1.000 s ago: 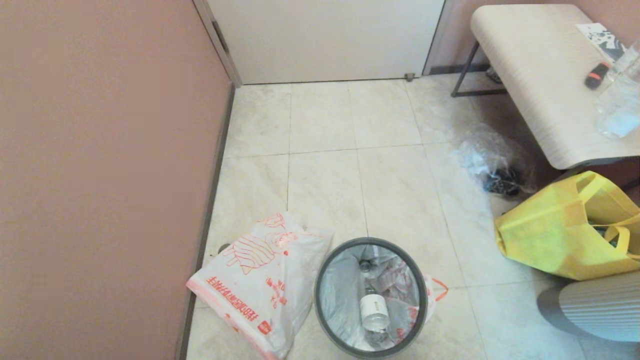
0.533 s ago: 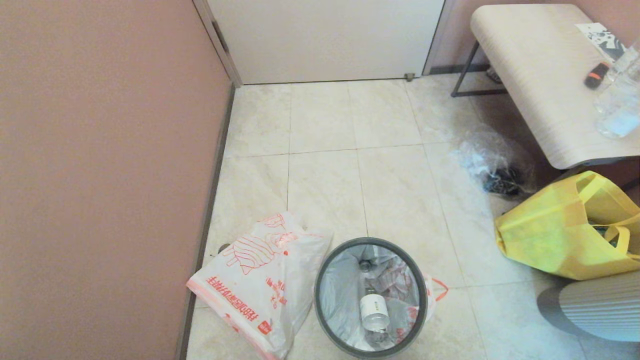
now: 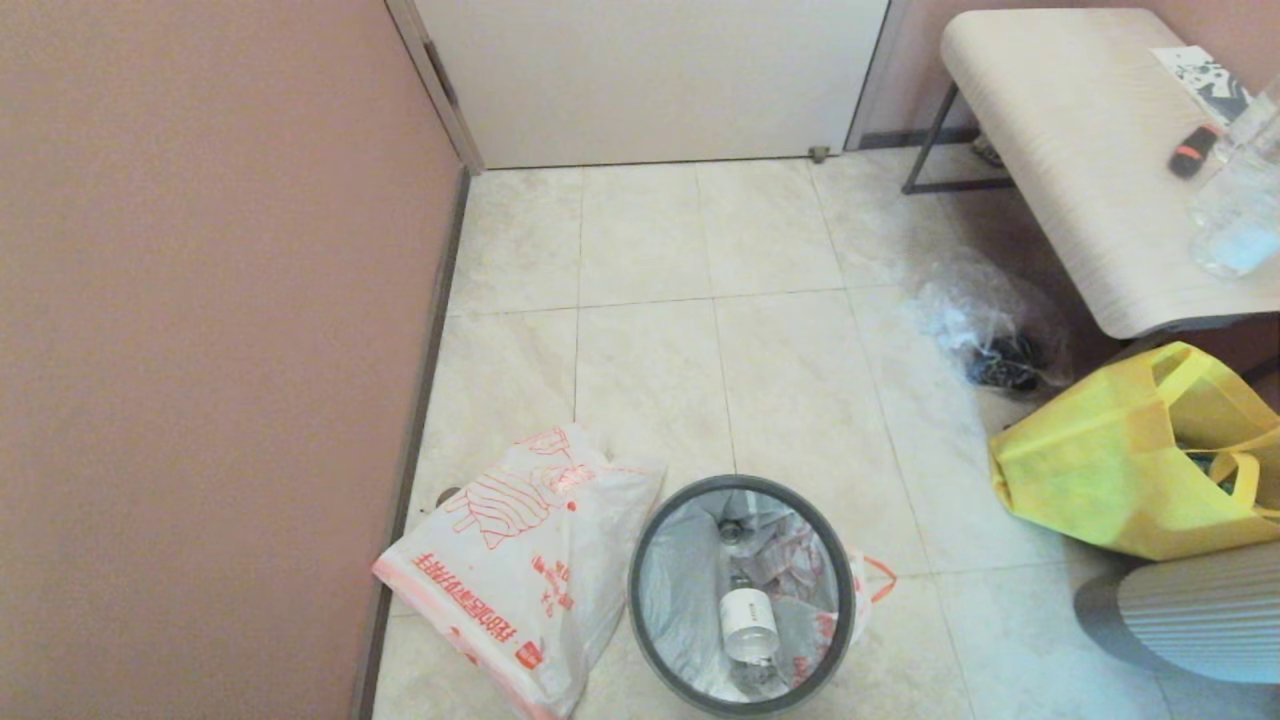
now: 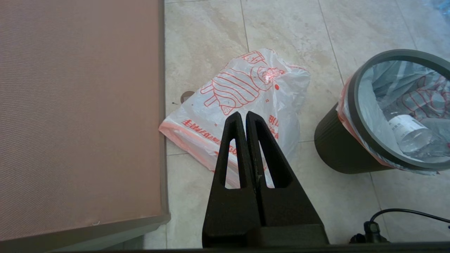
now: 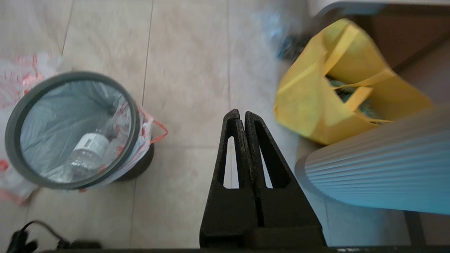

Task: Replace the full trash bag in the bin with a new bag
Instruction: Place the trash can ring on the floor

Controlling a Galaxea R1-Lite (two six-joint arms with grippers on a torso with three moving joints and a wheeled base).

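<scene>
we see the bin (image 3: 741, 596) standing on the tiled floor (image 3: 800, 400) near the bottom of the head view, its dark grey hoop rim (image 3: 640, 560) pinning a white liner with orange-red print over the edge. this liner is the full trash bag (image 3: 800, 575): it sits inside the bin, with a clear plastic bottle (image 3: 748, 622) bearing a white label lying among crumpled plastic, and one orange handle (image 3: 878, 578) hanging out over the bin's right side. the new bag (image 3: 520, 570) lies limp on the floor just to the left of the bin, close against the skirting of the brownish-pink wall (image 3: 200, 350), its striped cartoon print and bold orange characters facing up; from the head view its edge looks to touch the bin's side, though we cannot be sure.

our left gripper (image 4: 244, 116) hangs above the new bag with its two black fingers pressed together, holding nothing. our right gripper (image 5: 242, 115) hangs over bare tile between the bin and the yellow fabric tote (image 3: 1130, 460), fingers likewise pressed together and empty.

farther right, a clear plastic bag with dark items (image 3: 985, 325) lies at the foot of a pale bench (image 3: 1070, 150), and a ribbed grey cylinder (image 3: 1190, 615) stands just beside the tote. a white door (image 3: 650, 80) closes the far end.
</scene>
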